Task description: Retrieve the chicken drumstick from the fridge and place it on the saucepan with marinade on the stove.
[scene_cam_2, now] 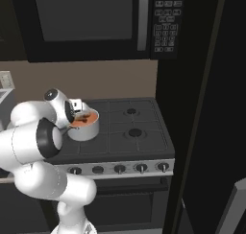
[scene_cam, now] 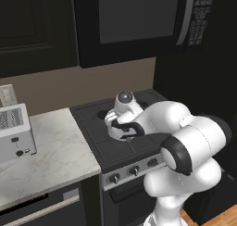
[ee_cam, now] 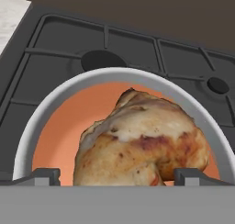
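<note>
The chicken drumstick [ee_cam: 142,147], golden-brown with darker seared patches, lies in the saucepan with marinade [ee_cam: 59,103], a round steel pot holding orange-red liquid. My gripper [ee_cam: 117,177] hangs just above the pot, open. Its two fingertips [ee_cam: 43,176] stand wide apart on either side of the meat, and a gap shows at the left tip. In the right base view the saucepan [scene_cam_2: 89,130] sits on the front left part of the stove [scene_cam_2: 139,142], with my hand over it and the drumstick [scene_cam_2: 84,118] showing inside. The black fridge [scene_cam_2: 211,108] stands right of the stove.
A black microwave [scene_cam_2: 96,17] hangs over the stove, close above my arm. Knobs [scene_cam_2: 120,169] line the stove's front edge. A marble counter [scene_cam: 51,151] with a silver toaster [scene_cam: 14,132] lies left of the stove. A grey handle [scene_cam_2: 235,204] shows at the lower right.
</note>
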Robot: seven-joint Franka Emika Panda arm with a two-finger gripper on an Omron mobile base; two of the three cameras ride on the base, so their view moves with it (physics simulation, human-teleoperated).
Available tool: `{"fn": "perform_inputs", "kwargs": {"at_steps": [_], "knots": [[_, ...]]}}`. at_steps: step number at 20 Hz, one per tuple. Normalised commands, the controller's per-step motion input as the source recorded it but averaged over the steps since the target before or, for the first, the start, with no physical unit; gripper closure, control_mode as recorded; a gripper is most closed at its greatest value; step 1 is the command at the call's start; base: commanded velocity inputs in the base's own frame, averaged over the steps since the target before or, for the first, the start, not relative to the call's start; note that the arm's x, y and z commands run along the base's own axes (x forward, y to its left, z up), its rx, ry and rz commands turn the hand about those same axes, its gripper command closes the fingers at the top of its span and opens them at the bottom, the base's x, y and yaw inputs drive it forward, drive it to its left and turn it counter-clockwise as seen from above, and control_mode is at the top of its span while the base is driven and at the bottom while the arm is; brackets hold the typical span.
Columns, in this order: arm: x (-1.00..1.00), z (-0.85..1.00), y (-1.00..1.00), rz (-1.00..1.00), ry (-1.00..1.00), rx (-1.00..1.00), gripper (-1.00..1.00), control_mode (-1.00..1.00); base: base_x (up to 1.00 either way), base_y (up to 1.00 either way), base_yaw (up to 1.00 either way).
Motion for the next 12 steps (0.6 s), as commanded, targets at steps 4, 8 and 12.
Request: {"fn": "perform_inputs", "kwargs": {"at_steps": [4, 8, 12], "knots": [[-0.15, -0.13, 0.01, 0.00, -0.08, -0.02, -1.00, -1.00, 0.00, 0.00, 0.00], [-0.01, -0.14, -0.02, 0.00, -0.04, -0.02, -1.00, -1.00, 0.00, 0.00, 0.00], [0.00, 0.00, 0.00, 0.00, 0.00, 0.00, -1.00, -1.00, 0.00, 0.00, 0.00]]}}
